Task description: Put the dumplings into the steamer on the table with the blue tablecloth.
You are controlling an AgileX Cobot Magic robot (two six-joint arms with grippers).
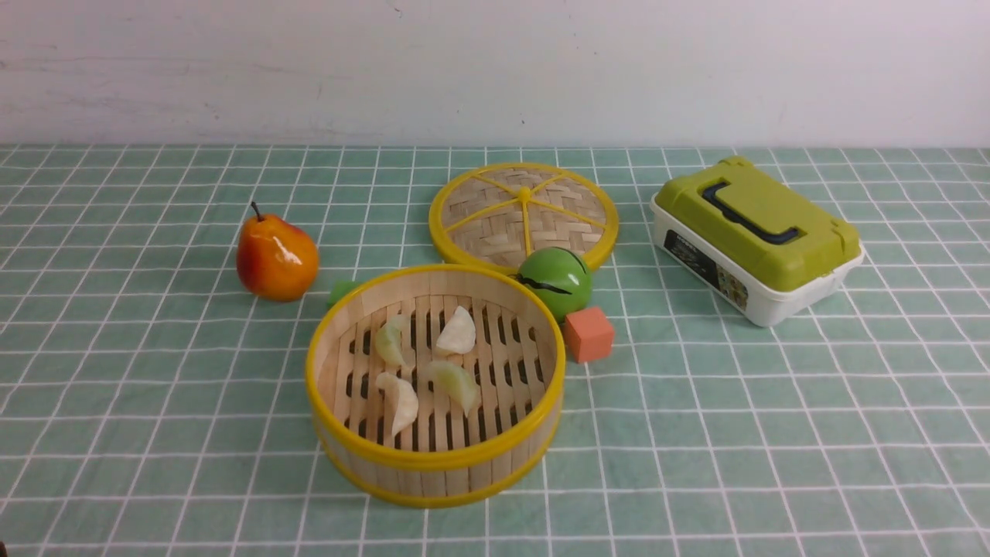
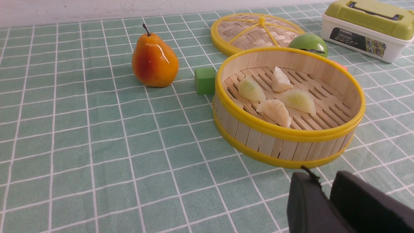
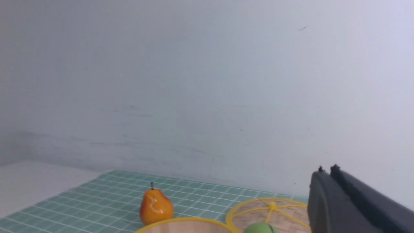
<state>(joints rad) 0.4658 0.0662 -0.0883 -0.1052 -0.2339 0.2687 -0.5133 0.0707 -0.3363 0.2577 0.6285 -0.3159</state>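
Left gripper [image 2: 325,187]: matte black jaws partly open with nothing between them, cut off by the frame edge, near the steamer [image 2: 284,132]. Right gripper [image 3: 327,173]: dark jaws closed and empty, only partly in frame. Four glossy, pleated, crescent-shaped dumplings [image 1: 458,333] lay on the slatted bamboo floor of the round, yellow-rimmed steamer, which stood on the gridded teal tablecloth [image 1: 155,433]. Behind the steamer were a flat woven lid [image 1: 495,220], a smooth green ball [image 1: 555,280], an orange-red cube [image 1: 588,334] and a shiny pear [image 1: 277,259]. A green cube [image 2: 205,81] was mostly hidden by the steamer in the front view.
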